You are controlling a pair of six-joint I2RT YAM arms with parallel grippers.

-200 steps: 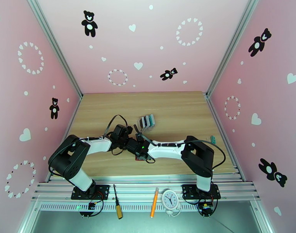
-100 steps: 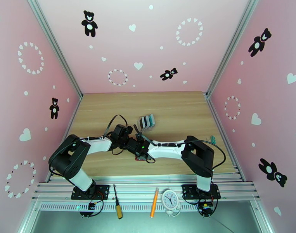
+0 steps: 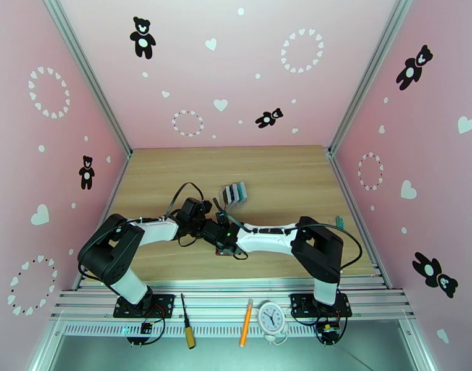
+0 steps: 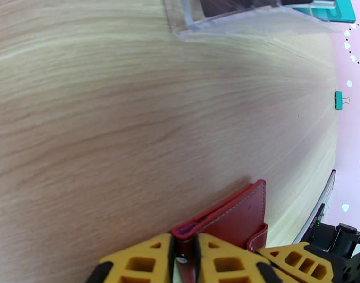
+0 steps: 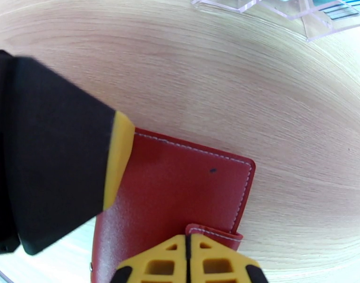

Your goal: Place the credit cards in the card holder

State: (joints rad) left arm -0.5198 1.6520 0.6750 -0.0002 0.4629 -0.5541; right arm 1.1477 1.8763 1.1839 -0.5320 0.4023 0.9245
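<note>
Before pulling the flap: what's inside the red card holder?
Cannot be seen: the card holder lies folded on the table, its red cover hiding the inside. Cards stand in the clear rack.

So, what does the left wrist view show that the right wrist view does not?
Left wrist: a teal binder clip far off on the table, and the card holder edge-on between the jaws of the left gripper. Right wrist: the holder's flat cover, with a small dark spot. Shared: holder, its snap tab, the clear rack, both grippers; the right gripper has its jaws shut.
</note>
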